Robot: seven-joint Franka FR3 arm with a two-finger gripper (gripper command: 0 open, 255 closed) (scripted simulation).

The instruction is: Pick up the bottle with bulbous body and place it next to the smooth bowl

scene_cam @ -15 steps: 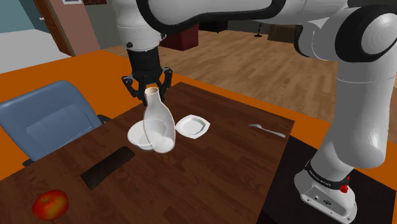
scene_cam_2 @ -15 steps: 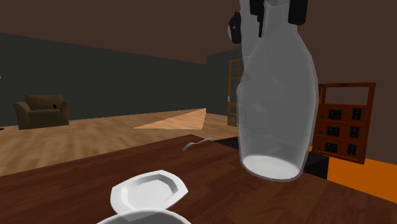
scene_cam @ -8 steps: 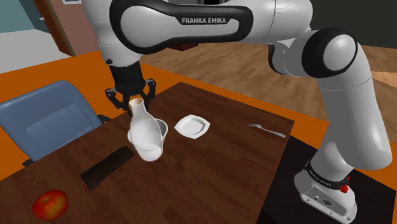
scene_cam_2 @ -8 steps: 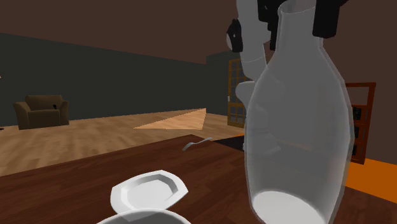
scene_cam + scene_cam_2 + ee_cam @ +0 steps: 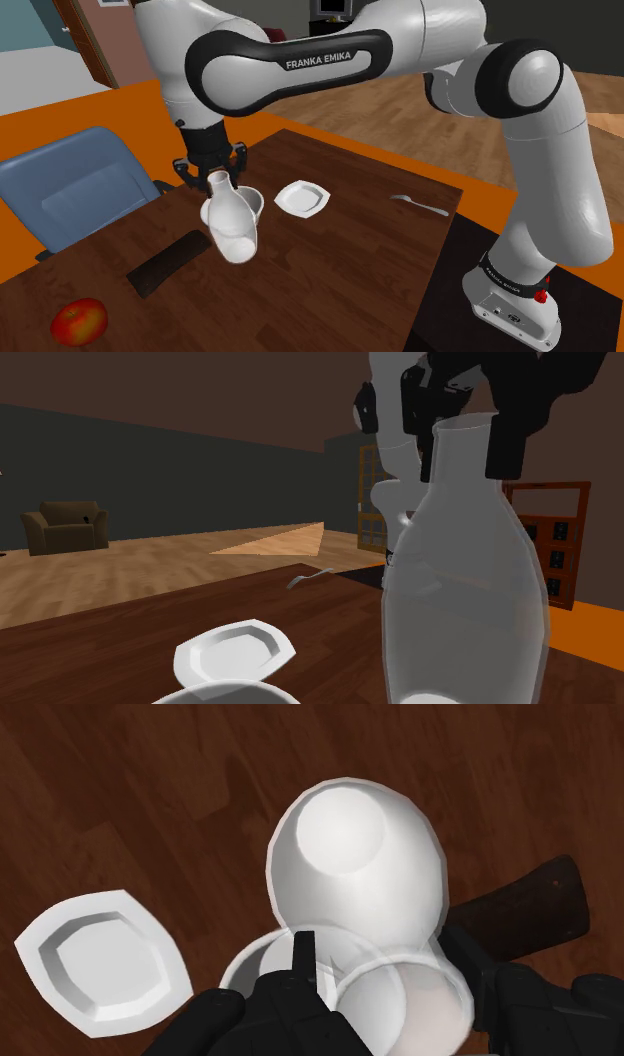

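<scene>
Table (image 5: 340, 270): a dark wooden top is being shown in the shoulder view, bearing all items listed below.
Apple (image 5: 79, 322): is being displayed at the nearest corner, well apart from the other items.
Dark flat bar (image 5: 168, 262): is being shown lying flat between the apple and the bottle.
Bottle (image 5: 232, 220): a translucent white bottle with a bulbous body is being held by its neck, slightly tilted, just in front of the bowl. Whether its base is touching the table cannot be told.
Gripper (image 5: 212, 172): is being pointed downward over the bottle.
Fingers (image 5: 300, 966): are being pressed against opposite sides of the bottle neck, pinching it.
Bowl (image 5: 256, 199): a smooth white bowl is being partly covered by the bottle, directly behind it.
Angular dish (image 5: 302, 197): is being shown near the bowl, on the shoulder view's right.
Spoon (image 5: 420, 206): is being shown near the far edge, well apart from the dish.
</scene>
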